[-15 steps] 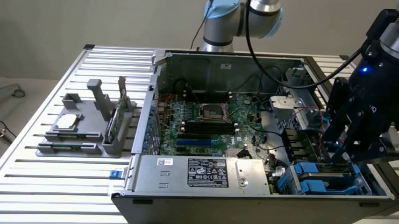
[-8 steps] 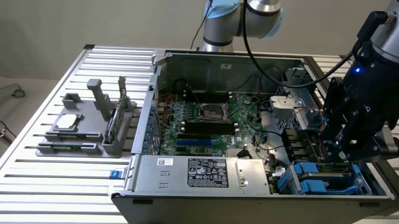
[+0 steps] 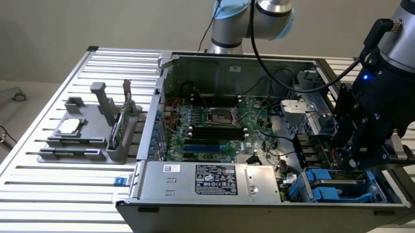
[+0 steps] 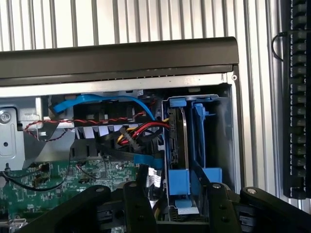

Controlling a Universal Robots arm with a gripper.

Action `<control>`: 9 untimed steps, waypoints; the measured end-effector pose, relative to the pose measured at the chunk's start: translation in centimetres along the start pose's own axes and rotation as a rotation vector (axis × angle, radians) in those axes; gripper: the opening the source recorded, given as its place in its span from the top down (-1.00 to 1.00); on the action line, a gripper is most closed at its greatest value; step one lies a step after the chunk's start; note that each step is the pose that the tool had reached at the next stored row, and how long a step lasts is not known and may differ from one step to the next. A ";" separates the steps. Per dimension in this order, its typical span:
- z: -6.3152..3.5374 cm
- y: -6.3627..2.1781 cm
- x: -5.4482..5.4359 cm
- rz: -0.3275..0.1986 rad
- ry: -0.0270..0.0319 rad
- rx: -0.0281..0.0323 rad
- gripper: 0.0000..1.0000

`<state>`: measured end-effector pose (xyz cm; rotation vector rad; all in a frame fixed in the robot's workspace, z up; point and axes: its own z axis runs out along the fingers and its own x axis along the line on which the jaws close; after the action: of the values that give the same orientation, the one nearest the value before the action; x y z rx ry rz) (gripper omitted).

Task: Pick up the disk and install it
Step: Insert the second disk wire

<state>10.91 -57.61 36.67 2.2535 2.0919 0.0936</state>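
The disk (image 4: 183,141) stands on edge inside the drive bay at the corner of the open computer case (image 3: 194,191), framed by its bright blue carrier (image 4: 179,182). In the exterior view the carrier's blue plastic (image 3: 324,178) shows in the bay at the case's near right corner. My gripper (image 4: 177,208) hangs just above the bay with its black fingers (image 4: 136,204) spread to either side of the disk, open and holding nothing. From outside, the gripper (image 3: 353,160) is seen right over that corner.
Red, yellow and blue cables (image 4: 131,133) run beside the bay. The motherboard (image 3: 214,126) and the labelled power supply (image 3: 207,180) fill the case. On the slatted table, at the exterior view's left, a grey fixture (image 3: 91,145) holds a silver chip (image 3: 70,126) and a green card (image 3: 120,124).
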 end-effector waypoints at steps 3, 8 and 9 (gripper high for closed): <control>0.09 -0.02 0.1 0.000 -0.0005 -0.0007 0.04; 0.17 -0.04 0.2 0.000 -0.0018 -0.0013 0.04; 0.18 -0.05 0.2 0.000 -0.0023 -0.0014 0.04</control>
<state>10.90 -57.36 36.48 2.2517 2.0902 0.0924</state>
